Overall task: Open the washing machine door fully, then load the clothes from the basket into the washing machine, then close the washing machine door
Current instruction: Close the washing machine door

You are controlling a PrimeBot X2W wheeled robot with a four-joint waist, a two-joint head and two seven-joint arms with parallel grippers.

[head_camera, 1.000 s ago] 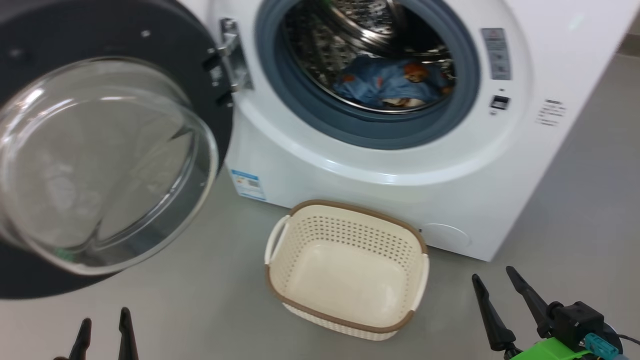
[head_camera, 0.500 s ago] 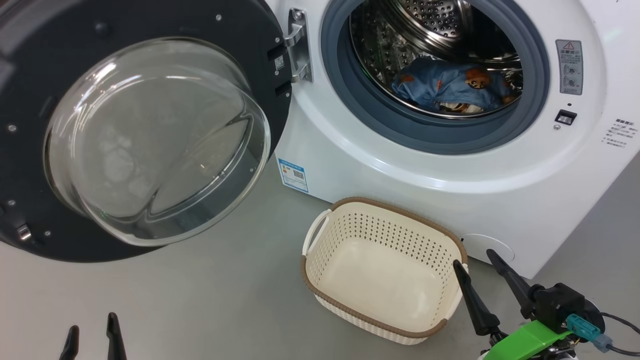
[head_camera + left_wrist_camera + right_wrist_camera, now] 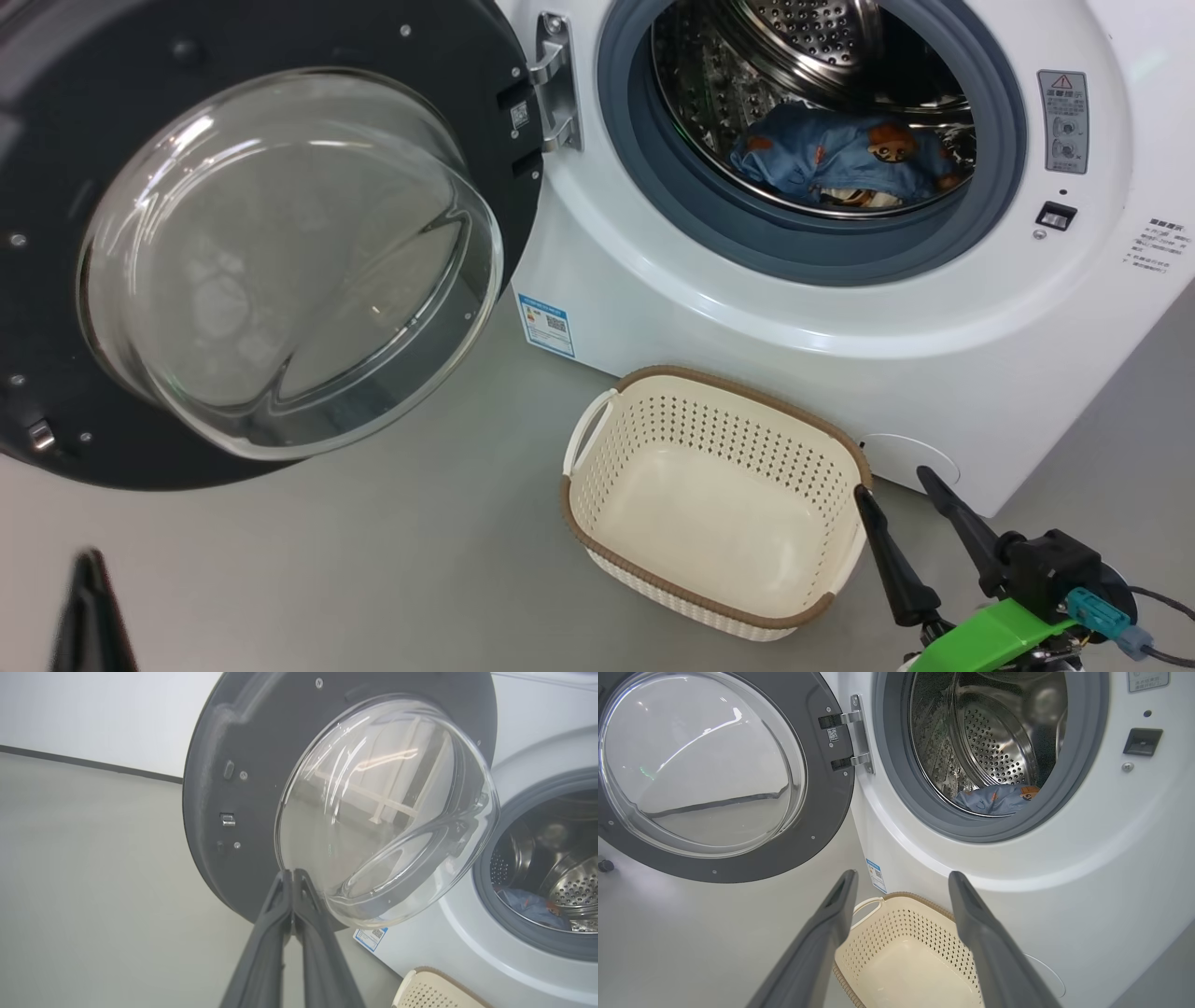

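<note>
**Washing machine.** The washing machine (image 3: pixel 709 308) stands on the grey floor (image 3: pixel 373 560). Its round opening faces the robot. A grey gasket (image 3: pixel 624 140) rings the perforated steel drum (image 3: pixel 803 56). A small blue label (image 3: pixel 546 324) sits at the lower front corner on the hinge side.

**Door.** The washing machine door (image 3: pixel 280 252) is swung wide open to the left of the opening. It hangs on a metal hinge (image 3: pixel 553 84). Its inner face, with the domed clear glass, points outward toward the robot.

**Clothes.** The clothes (image 3: pixel 822 159) lie inside the drum, at its bottom just behind the gasket lip. They form a light blue bundle with orange-brown prints.

**Basket.** The basket (image 3: pixel 728 431) rests on the floor directly in front of the machine, below the opening and close to the front panel. Its bare cream bottom shows.

**Left gripper.** In the left wrist view, the left gripper (image 3: pixel 292 873) has its fingers pressed together and nothing is held between them. The tips appear against the lower edge of the open door. Contact with the door cannot be determined. In the head view this gripper is a blurred dark shape at the lower left.

**Right gripper.** The right gripper (image 3: pixel 892 483) has its fingers spread wide and holds nothing. In the head view it sits low on the right, beside the right end of the basket. One fingertip overlaps the basket rim, and contact cannot be determined. In the right wrist view the fingers point toward the machine front, with the basket below them.
</note>
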